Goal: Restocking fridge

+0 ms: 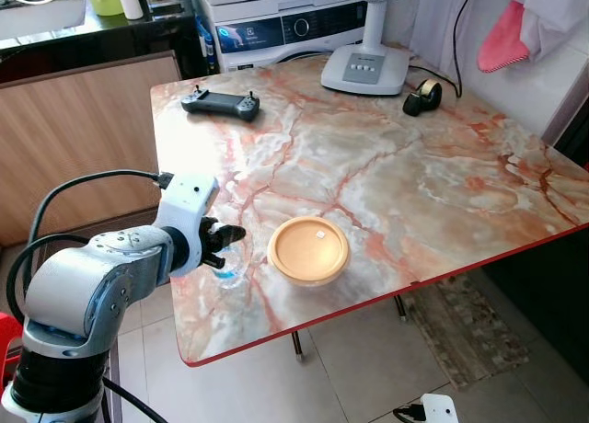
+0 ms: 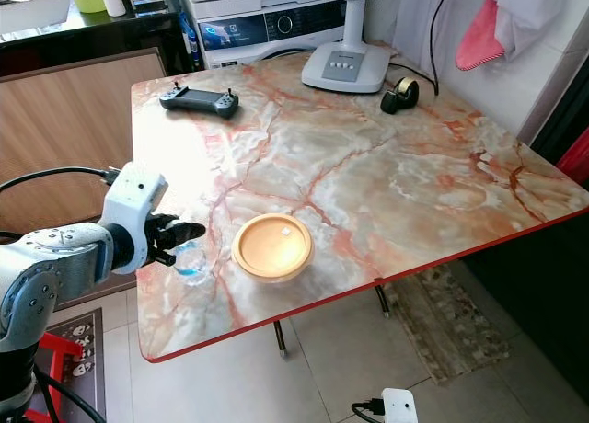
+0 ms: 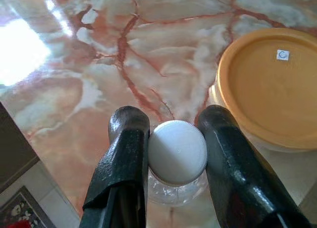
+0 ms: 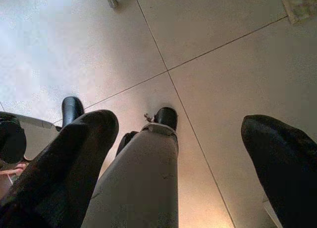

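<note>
Bottle (image 3: 177, 161), clear with a white cap, stands near the marble surface's (image 1: 414, 175) front-left edge, pinched at the neck between the left end effector's (image 3: 174, 139) two black fingers (image 3: 126, 153). Just beside it at three o'clock sits an orange-lidded bowl (image 1: 308, 250). Farther off, at twelve o'clock, lies a black controller (image 1: 220, 104); a fan base (image 1: 365, 69) and tape dispenser (image 1: 422, 97) stand at one o'clock. Right end effector (image 4: 183, 158) hangs spread over the floor tiles (image 4: 223, 64).
</note>
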Tool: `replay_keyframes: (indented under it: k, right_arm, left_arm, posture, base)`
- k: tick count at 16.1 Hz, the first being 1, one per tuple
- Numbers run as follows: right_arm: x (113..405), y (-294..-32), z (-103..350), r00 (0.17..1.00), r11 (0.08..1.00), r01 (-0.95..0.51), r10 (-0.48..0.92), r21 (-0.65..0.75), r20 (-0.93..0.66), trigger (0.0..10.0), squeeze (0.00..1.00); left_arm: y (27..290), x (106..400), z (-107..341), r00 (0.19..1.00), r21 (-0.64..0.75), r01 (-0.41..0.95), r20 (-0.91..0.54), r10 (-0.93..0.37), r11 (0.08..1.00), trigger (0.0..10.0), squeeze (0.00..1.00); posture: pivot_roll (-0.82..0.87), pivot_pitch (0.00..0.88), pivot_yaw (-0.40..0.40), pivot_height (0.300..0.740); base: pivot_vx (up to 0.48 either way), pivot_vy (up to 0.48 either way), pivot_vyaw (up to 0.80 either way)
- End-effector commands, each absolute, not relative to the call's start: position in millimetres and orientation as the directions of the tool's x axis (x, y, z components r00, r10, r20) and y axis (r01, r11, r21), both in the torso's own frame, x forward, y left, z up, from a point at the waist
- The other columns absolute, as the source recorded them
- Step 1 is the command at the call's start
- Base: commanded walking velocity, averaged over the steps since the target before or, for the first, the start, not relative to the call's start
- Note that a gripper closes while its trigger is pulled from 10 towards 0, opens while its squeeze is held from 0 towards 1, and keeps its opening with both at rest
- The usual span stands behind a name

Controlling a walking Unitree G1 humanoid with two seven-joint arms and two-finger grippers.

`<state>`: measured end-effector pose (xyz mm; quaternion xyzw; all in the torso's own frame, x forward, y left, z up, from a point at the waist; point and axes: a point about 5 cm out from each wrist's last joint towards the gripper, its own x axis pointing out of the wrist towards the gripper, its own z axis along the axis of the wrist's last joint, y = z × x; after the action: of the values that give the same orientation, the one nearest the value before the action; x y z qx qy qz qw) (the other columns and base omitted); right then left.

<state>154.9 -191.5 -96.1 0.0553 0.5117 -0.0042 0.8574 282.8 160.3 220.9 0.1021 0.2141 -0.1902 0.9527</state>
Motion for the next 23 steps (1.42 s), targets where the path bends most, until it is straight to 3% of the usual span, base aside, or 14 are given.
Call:
replay_keyframes:
  k: [1, 3, 4, 5, 9, 10, 11, 13, 15, 18, 19, 23]
  right_arm:
    - [154.6, -190.9, -96.4, 0.473, 0.993, 0.073, 0.047, 0.092, -0.88, 10.0, 0.0]
    - [154.1, -191.0, -96.5, 0.473, 0.993, 0.074, 0.046, 0.092, -0.88, 10.0, 0.0]
    - [153.9, -191.1, -96.6, 0.472, 0.993, 0.074, 0.046, 0.092, -0.88, 10.0, 0.0]
    - [153.7, -191.1, -96.7, 0.472, 0.993, 0.074, 0.046, 0.091, -0.881, 10.0, 0.0]
    - [153.5, -190.7, -96.8, 0.472, 0.993, 0.079, 0.046, 0.094, -0.88, 10.0, 0.0]
    - [153.4, -190.5, -96.9, 0.472, 0.992, 0.081, 0.045, 0.094, -0.88, 10.0, 0.0]
    - [153.4, -190.5, -96.9, 0.472, 0.992, 0.082, 0.045, 0.094, -0.88, 10.0, 0.0]
    - [153.4, -190.3, -96.9, 0.472, 0.992, 0.084, 0.044, 0.095, -0.88, 10.0, 0.0]
    - [153.2, -190.5, -97.0, 0.474, 0.991, 0.091, 0.042, 0.096, -0.879, 10.0, 0.0]
    - [153.2, -192.5, -96.7, 0.477, 0.991, 0.097, 0.034, 0.091, -0.878, 10.0, 0.0]
    - [153.3, -192.9, -96.6, 0.478, 0.991, 0.098, 0.033, 0.09, -0.878, 10.0, 0.0]
    - [155.5, -200.6, -94.5, 0.491, 0.991, 0.111, 0.009, 0.073, -0.871, 10.0, 0.0]
  left_arm:
    - [166.1, 282.7, 224.4, 0.852, 0.123, 0.385, -0.427, -0.301, 0.915, 0.0, 0.0]
    - [175.4, 287.3, 232.3, 0.895, 0.158, 0.323, -0.373, -0.246, 0.933, 0.0, 0.0]
    - [192.3, 291.8, 235.7, 0.928, 0.24, 0.233, -0.343, -0.142, 0.942, 2.6, 0.0]
    - [212.0, 295.0, 237.4, 0.95, 0.306, 0.129, -0.312, -0.029, 0.943, 10.0, 0.0]
    - [268.3, 293.8, 230.9, 0.958, 0.39, -0.116, -0.197, 0.206, 0.913, 10.0, 0.0]
    - [288.0, 285.7, 200.5, 0.935, 0.343, -0.174, -0.236, 0.264, 0.923, 10.0, 0.0]
    - [290.8, 284.4, 194.5, 0.932, 0.337, -0.184, -0.238, 0.272, 0.923, 10.0, 0.0]
    - [308.7, 268.0, 140.9, 0.897, 0.238, -0.281, -0.278, 0.343, 0.93, 10.0, 0.0]
    - [316.8, 247.5, 92.8, 0.852, 0.233, -0.305, -0.367, 0.374, 0.923, 10.0, 0.0]
    - [294.2, 214.8, 13.4, 0.785, 0.253, -0.147, -0.559, 0.268, 0.956, 10.0, 0.0]
    - [290.6, 211.5, 4.9, 0.768, 0.256, -0.132, -0.585, 0.262, 0.958, 10.0, 0.0]
    - [237.7, 189.9, -57.8, 0.676, 0.267, 0.162, -0.731, 0.09, 0.95, 10.0, 0.0]
  posture:
    - [0.19, 0.069, 0.006, 0.74]
    - [0.19, 0.07, 0.004, 0.74]
    - [0.19, 0.07, 0.004, 0.74]
    - [0.19, 0.071, 0.004, 0.74]
    - [0.19, 0.07, 0.006, 0.74]
    - [0.19, 0.072, 0.008, 0.74]
    - [0.19, 0.072, 0.008, 0.74]
    - [0.18, 0.074, 0.008, 0.74]
    - [0.17, 0.075, 0.007, 0.74]
    - [0.17, 0.08, 0.005, 0.74]
    - [0.16, 0.08, 0.005, 0.74]
    - [0.12, 0.091, 0.017, 0.74]
  base:
    - [0.0, 0.0, 0.0]
    - [0.0, 0.0, 0.0]
    - [0.0, 0.0, 0.0]
    - [0.0, 0.0, 0.0]
    - [0.0, 0.0, 0.0]
    - [0.0, 0.0, 0.0]
    - [0.0, 0.0, 0.0]
    - [0.0, 0.0, 0.0]
    - [0.0, 0.0, 0.0]
    - [0.0, 0.0, 0.0]
    - [0.0, 0.0, 0.0]
    - [0.0, 0.0, 0.0]
